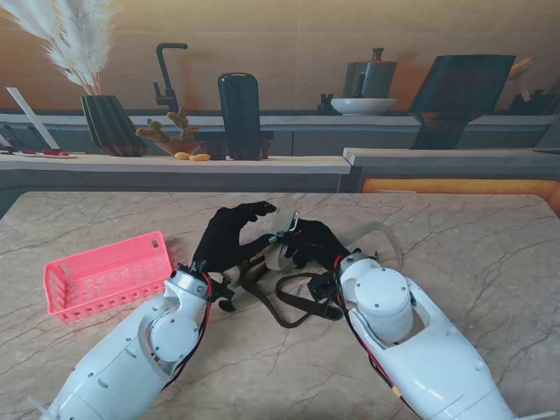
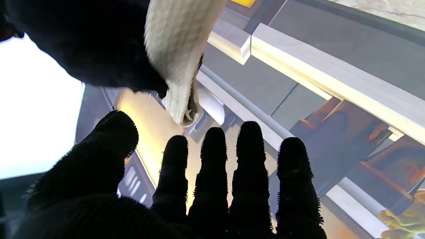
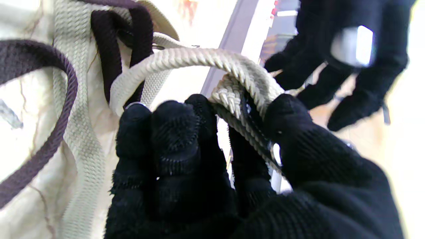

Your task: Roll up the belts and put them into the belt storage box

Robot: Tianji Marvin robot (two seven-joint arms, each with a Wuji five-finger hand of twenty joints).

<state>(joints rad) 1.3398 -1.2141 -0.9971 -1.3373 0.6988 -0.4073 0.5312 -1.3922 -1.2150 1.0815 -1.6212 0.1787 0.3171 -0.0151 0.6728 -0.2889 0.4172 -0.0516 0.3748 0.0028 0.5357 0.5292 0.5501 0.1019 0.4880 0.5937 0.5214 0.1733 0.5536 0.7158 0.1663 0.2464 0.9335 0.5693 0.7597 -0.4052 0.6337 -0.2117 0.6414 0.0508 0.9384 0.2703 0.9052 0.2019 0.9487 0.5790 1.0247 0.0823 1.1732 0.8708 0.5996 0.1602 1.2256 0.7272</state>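
Pinched between right hand (image 3: 212, 159) thumb and fingers, the cream woven belt (image 3: 186, 59) is kept coiled; left hand (image 1: 229, 234), spread empty at nine o'clock, is poised for winding.

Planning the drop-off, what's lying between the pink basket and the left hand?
Only bare marble table, in the stand view, between the pink basket and the left hand.

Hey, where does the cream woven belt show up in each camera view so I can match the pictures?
Stand view: cream woven belt at table centre, between the two black-gloved robot hands.
Left wrist view: cream woven belt hangs just past the open left robot hand.
Right wrist view: cream woven belt arches over the right robot hand, which pinches it.
Shared landmark: the belt's rolled end.
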